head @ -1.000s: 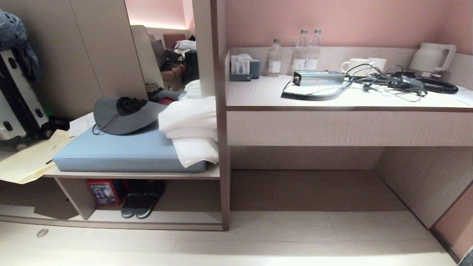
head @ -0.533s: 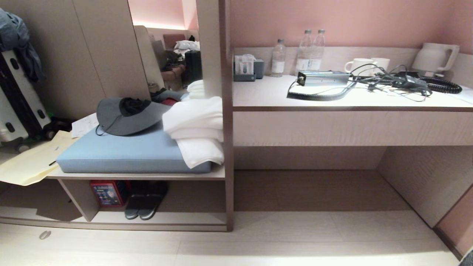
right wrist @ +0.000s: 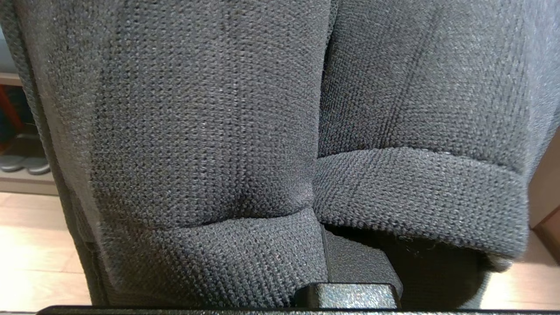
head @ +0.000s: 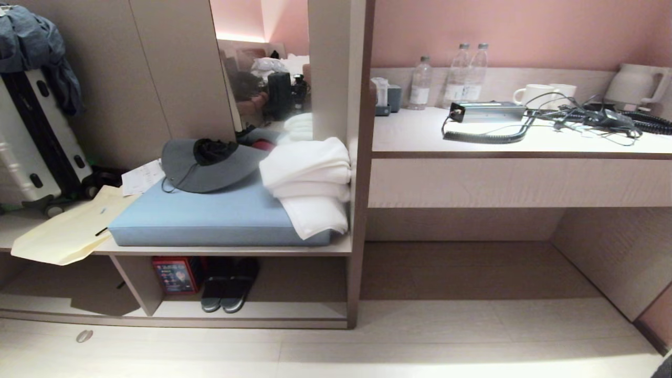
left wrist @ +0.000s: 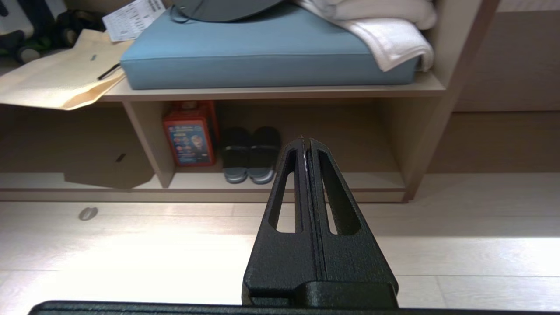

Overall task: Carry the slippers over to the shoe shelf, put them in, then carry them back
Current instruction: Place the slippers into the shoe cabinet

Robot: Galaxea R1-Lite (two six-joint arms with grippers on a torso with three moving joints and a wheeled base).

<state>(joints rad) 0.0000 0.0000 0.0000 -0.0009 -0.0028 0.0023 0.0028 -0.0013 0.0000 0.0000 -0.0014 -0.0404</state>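
The slippers [right wrist: 210,131], dark grey knitted fabric, fill the right wrist view side by side. My right gripper [right wrist: 322,210] is shut on them, the fabric folding over one black finger [right wrist: 363,271]; its tips are hidden. The shoe shelf [head: 294,310], a low pale-wood cubby under the blue cushion, lies ahead to the left across the floor. In the left wrist view the shoe shelf [left wrist: 350,179] shows beyond my left gripper [left wrist: 305,141], which is shut with nothing in it. Neither arm shows in the head view.
Another dark pair [head: 228,294] with pale soles and a red box [head: 173,274] stand in the cubby's left part. Above lie a blue cushion [head: 210,215], hat [head: 210,163] and white towels [head: 310,184]. The upright post [head: 359,210] borders the desk counter [head: 525,142].
The whole head picture has slid to the right, so the camera has moved leftward relative to the shelf unit. The things themselves have not moved.
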